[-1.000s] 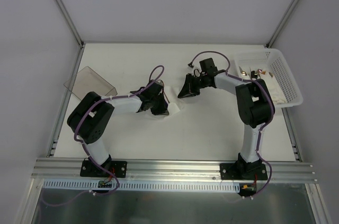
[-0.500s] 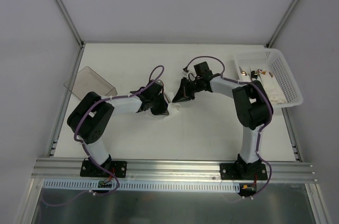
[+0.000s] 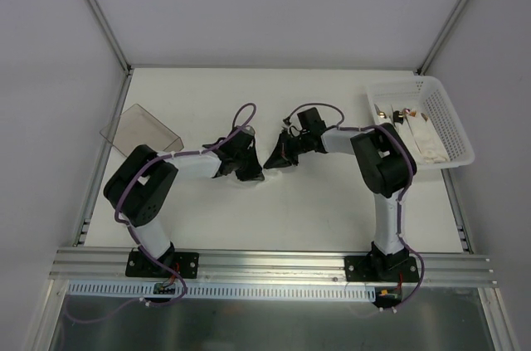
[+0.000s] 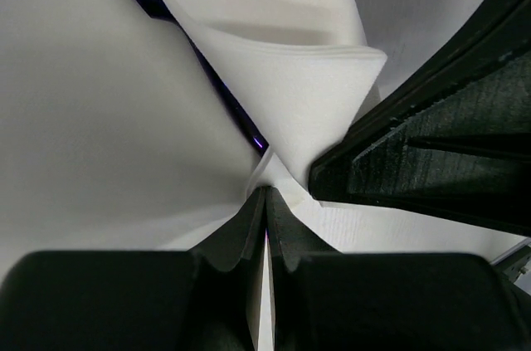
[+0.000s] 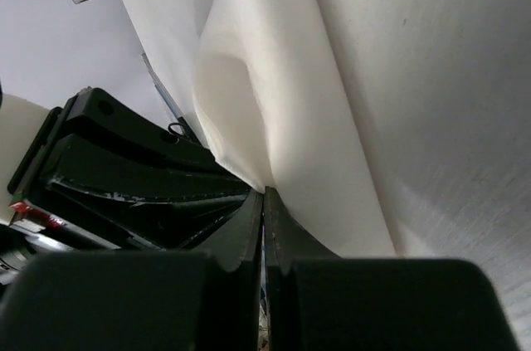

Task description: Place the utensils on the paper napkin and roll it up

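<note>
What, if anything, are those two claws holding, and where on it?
Both pinch the paper napkin: the left gripper at a folded edge, the right gripper at another fold.

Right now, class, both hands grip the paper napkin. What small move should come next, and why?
Probably open the fingers to let go of the fold, then re-grip to keep wrapping the utensils. The left hand and right hand are both shut on the paper napkin, which stands folded and curled between them; the utensils seem to lie inside the fold.
</note>
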Controlling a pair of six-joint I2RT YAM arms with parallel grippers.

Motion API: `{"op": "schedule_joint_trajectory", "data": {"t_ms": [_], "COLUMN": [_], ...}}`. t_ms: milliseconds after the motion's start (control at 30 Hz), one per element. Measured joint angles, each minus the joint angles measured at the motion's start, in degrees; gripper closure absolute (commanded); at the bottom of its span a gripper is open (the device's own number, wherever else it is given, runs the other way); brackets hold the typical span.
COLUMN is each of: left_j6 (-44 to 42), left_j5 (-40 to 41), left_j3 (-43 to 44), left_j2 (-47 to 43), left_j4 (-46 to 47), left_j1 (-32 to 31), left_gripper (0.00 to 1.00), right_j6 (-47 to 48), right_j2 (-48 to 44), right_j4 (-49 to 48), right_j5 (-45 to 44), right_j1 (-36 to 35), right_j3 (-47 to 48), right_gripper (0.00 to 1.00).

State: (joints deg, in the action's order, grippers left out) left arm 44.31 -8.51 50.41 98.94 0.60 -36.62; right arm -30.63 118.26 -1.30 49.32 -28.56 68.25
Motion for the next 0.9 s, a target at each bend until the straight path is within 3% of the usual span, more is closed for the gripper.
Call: {"op": "schedule_joint_trajectory", "data": {"t_ms": [233, 433, 733, 900], "left_j6": [-0.2, -0.5, -1.6, -2.4], "left_j5": [0.3, 1.7, 5.3, 7.8], "left_j3": [-1.1, -3.0, -6.5, -1.2], "left_j2": [-1.0, -4.1, -20.4, -20.7], "left_j4": [0.3, -0.9, -6.6, -9.3], "left_j1": [0.0, 0.0, 0.4, 0.7], "left_gripper": [0.96, 0.82, 0.68, 0.69], "right_j6": [-3.0, -3.7, -3.8, -3.8], "right_j2": [2.2, 3.0, 3.6, 3.6], "right_j4": [-2.7, -3.1, -3.7, -4.1], "right_j5": [1.0, 1.0, 1.6, 1.9], "right_j1": [-0.5, -0.9, -0.9, -1.0], "right_j3": [-0.5, -0.5, -0.5, -0.4], "right_gripper": [1.00, 0.99, 0.79, 0.82]}}
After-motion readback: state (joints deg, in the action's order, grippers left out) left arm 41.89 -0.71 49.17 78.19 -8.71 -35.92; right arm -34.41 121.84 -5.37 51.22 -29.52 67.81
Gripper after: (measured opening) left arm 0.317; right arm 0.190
